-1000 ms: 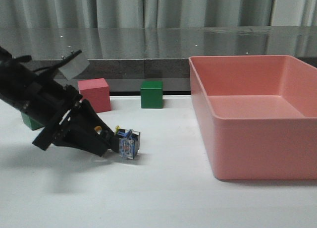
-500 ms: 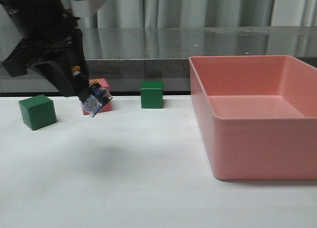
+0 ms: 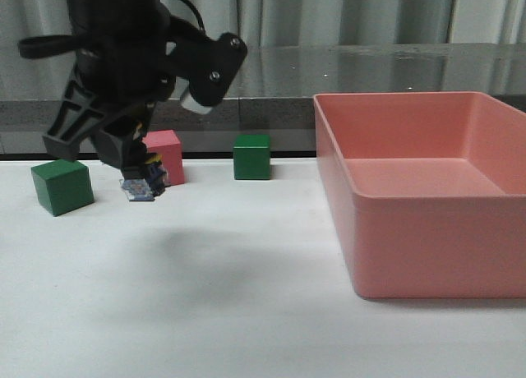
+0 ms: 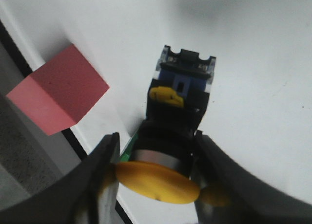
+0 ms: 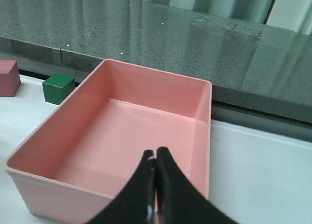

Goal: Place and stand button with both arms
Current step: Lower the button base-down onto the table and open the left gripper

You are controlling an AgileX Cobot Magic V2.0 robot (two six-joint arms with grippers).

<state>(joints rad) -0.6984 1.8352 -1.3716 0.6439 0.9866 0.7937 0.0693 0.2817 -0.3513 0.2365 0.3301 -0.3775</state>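
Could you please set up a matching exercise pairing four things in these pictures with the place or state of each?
Things:
1. button
2. right gripper
3. pink cube
4. pink bin

Places or states:
A. on the table's right side, nothing inside
B. shut, holding nothing, above the bin
C. held off the table in the left gripper, base pointing down
D. on the table just behind the held part

Pairs: 1-C, 2-B, 3-D, 4-A

Yellow-capped button [image 4: 176, 131], base down, above table
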